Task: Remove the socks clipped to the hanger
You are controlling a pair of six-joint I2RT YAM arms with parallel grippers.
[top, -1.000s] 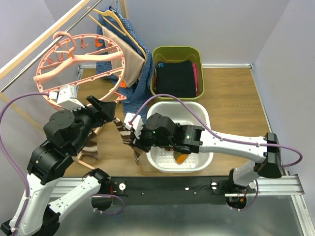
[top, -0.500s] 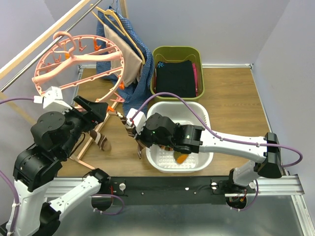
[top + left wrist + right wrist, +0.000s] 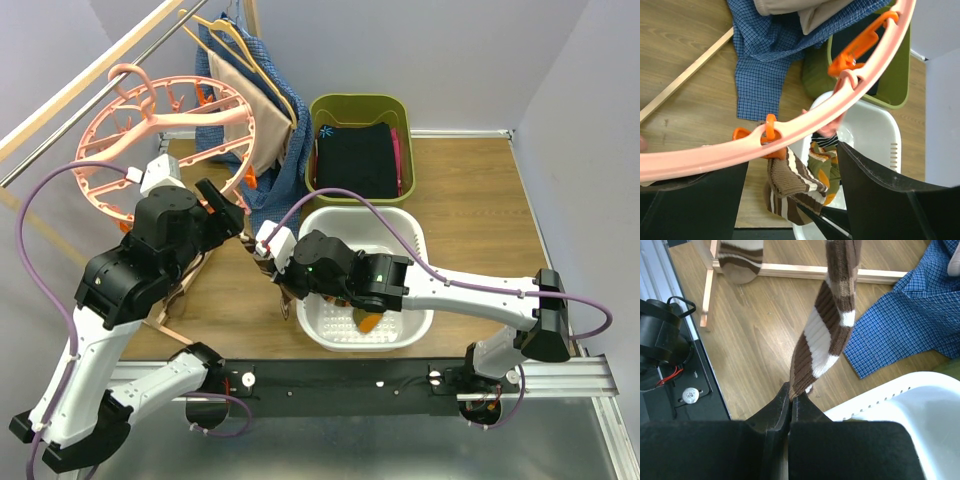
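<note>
The salmon-pink hanger (image 3: pixel 165 125) hangs at the back left; its ring (image 3: pixel 805 125) runs across the left wrist view. An orange clip (image 3: pixel 768 145) under the ring pinches a brown-and-white striped sock (image 3: pixel 790 182). My left gripper (image 3: pixel 792 157) is open, one finger on each side of the ring and that clip. My right gripper (image 3: pixel 791 396) is shut on the lower end of this sock (image 3: pixel 827 335), which is stretched up from it. An olive-and-orange sock (image 3: pixel 827 165) lies in the white basket (image 3: pixel 405 225). Another striped sock (image 3: pixel 742 255) hangs over the wooden frame.
A green bin (image 3: pixel 325 110) with black folded clothing stands at the back. A blue checked garment (image 3: pixel 765 60) and a beige one hang on thin hangers from the rail, next to the ring. The rack's wooden base (image 3: pixel 790 271) lies on the table at the left.
My left arm has moved down a little, bringing its open fingers around the hanger's ring at the clip. The right gripper has kept its hold on the brown striped sock.
</note>
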